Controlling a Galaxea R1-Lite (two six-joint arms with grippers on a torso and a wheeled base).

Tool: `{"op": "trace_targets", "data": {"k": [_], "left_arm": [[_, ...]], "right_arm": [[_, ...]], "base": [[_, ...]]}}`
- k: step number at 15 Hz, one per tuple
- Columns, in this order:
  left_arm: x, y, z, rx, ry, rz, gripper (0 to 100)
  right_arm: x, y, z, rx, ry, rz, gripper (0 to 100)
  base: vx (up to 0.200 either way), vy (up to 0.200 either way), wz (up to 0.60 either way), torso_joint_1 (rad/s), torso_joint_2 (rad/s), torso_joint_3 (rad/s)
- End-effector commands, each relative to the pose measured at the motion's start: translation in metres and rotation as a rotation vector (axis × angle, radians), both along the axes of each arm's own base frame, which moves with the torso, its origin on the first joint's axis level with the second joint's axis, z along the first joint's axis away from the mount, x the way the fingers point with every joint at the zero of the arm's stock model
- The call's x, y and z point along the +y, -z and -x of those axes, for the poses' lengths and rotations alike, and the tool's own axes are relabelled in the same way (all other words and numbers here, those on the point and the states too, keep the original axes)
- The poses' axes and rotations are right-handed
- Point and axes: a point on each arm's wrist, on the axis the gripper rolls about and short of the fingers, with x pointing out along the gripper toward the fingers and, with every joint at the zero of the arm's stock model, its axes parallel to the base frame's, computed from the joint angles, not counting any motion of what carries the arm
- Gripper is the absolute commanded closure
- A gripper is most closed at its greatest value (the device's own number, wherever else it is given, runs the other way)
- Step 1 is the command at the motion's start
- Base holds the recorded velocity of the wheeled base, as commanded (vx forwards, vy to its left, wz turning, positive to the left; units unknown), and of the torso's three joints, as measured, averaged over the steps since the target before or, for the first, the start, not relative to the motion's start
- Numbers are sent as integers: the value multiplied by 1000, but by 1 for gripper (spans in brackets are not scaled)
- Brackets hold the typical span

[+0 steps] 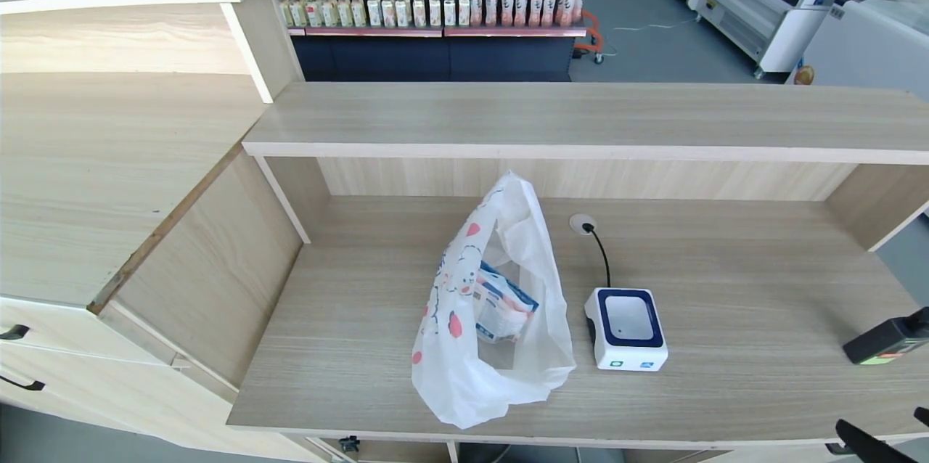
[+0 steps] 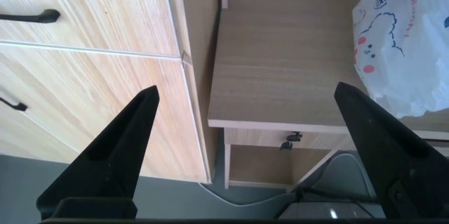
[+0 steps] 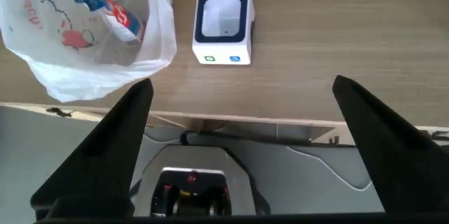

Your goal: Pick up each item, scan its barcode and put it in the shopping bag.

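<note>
A: Task thing?
B: Thin white plastic shopping bag with red and blue cartoon print [image 1: 450, 369], crumpled, semi-see-through. It sits on the pale wood-grain counter [image 1: 762, 289], left of middle, near the front edge.
A: Anything in it?
B: 1 blue-and-white packet [image 1: 503, 303], showing through the bag's open mouth.
A: Orientation?
B: The bag's long axis runs front to back on the counter, its handle end peaking toward the back wall. The mouth gapes up and toward the robot's right. The packet leans tilted, long axis diagonal in the head view. Can't tell which end is its top.
A: Scanner?
B: White box scanner with a dark-blue-framed window [image 1: 625, 329], just beside the bag on the right, not touching. Window faces up. Black cable [image 1: 601, 252] leaves its back end for a round grey port [image 1: 583, 223].
A: Grippers?
B: Left gripper [image 2: 245, 157]: 2 black fingers [image 2: 105, 161] spread wide, nothing between, off the counter's front left corner. Right gripper [image 3: 242, 154]: spread wide too, nothing held, before the front edge facing the scanner.
A: Else?
B: Black handheld device [image 1: 889, 338] at the counter's right edge.
</note>
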Motion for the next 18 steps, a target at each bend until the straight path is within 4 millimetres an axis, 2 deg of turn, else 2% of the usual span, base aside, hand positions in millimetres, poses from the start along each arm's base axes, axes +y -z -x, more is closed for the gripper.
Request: {"op": "trace_targets", "data": {"k": [1, 16, 18], "left_arm": [[0, 0, 0, 0, -1, 2, 0], [0, 0, 0, 0, -1, 2, 0], [0, 0, 0, 0, -1, 2, 0]], "right_arm": [[-8, 51, 53, -166, 126, 67, 0], [-8, 51, 53, -165, 129, 61, 0], [-8, 51, 53, -166, 128, 64, 0]], "base": [[0, 0, 0, 0, 0, 0], [0, 0, 0, 0, 0, 0], [-200, 0, 0, 0, 0, 2]]}}
